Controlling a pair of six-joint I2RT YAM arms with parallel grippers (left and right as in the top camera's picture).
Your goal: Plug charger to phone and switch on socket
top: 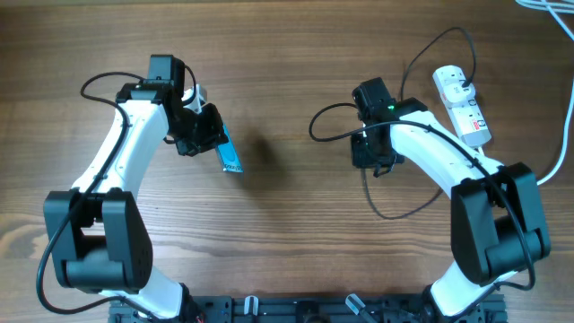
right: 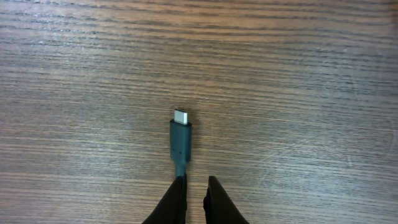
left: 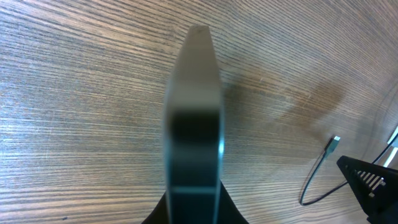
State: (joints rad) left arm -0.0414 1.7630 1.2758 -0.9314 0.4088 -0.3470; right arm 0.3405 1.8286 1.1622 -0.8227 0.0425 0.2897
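Observation:
My left gripper (top: 204, 133) is shut on the phone (top: 231, 157) and holds it above the table, cyan screen tilted. The left wrist view shows the phone (left: 194, 93) edge-on and blurred between the fingers (left: 194, 211). The charger cable (right: 180, 146) lies on the wood, its silver connector tip (right: 181, 116) pointing away from my right gripper (right: 196, 183). The right fingers are nearly together. The cable runs under the left finger and the narrow gap shows bare wood. The socket (top: 463, 106) lies at the far right with the charger's white plug (top: 457, 88) in it.
The black cable (top: 395, 211) loops around the right arm and up to the socket. The thick white cord (top: 563, 135) runs along the right edge. The connector tip (left: 334, 143) and the right gripper (left: 367, 180) show in the left wrist view.

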